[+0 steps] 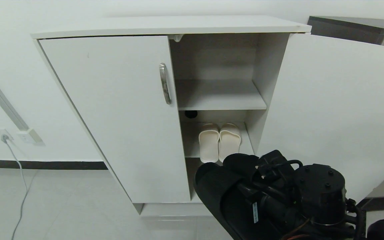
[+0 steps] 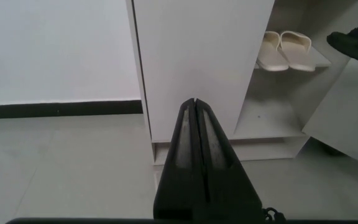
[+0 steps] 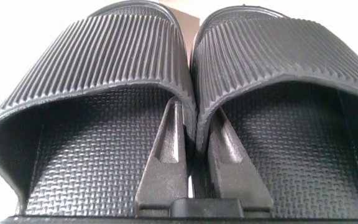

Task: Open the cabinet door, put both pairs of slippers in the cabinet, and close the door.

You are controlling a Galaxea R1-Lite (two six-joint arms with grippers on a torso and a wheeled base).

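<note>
1. Head view: The white cabinet [image 1: 165, 25] stands against the wall with its left door [image 1: 112, 110] shut and its right door [image 1: 332, 106] open wide, the door's far edge cut off by the frame. The white pair [image 1: 219, 141] of slippers lies side by side on the middle shelf [image 1: 192, 146], near ends at the shelf's front lip, with room on the board to either side. The black pair [image 1: 222, 186] hangs low in front of the opening at the end of the right arm [image 1: 318, 190]. It covers most of the bottom compartment and just overlaps the white pair's near ends. The top shelf [image 1: 220, 96] is in plain sight above.

2. Left wrist view: The left claw [image 2: 194, 109] has its fingers pressed flat together with nothing between them. It is held low over the floor [image 2: 61, 168] and aimed at the foot of the shut left door, well apart from it. Past the door's edge are the white pair on its shelf and the bottom board [image 2: 272, 118] beneath. The tip of one black slipper [image 2: 353, 43] pokes in at the frame's edge, the rest cut off.

3. Right wrist view: The right claw [image 3: 196, 124] is clamped on the black pair. One of its fingers [image 3: 166, 155] sits inside each slipper, and the two touching inner walls are pinched between them. Ribbed straps arch over both fingers. The right slipper's outer side runs off the frame, and only a sliver, too small to identify, shows between the toes.
</note>
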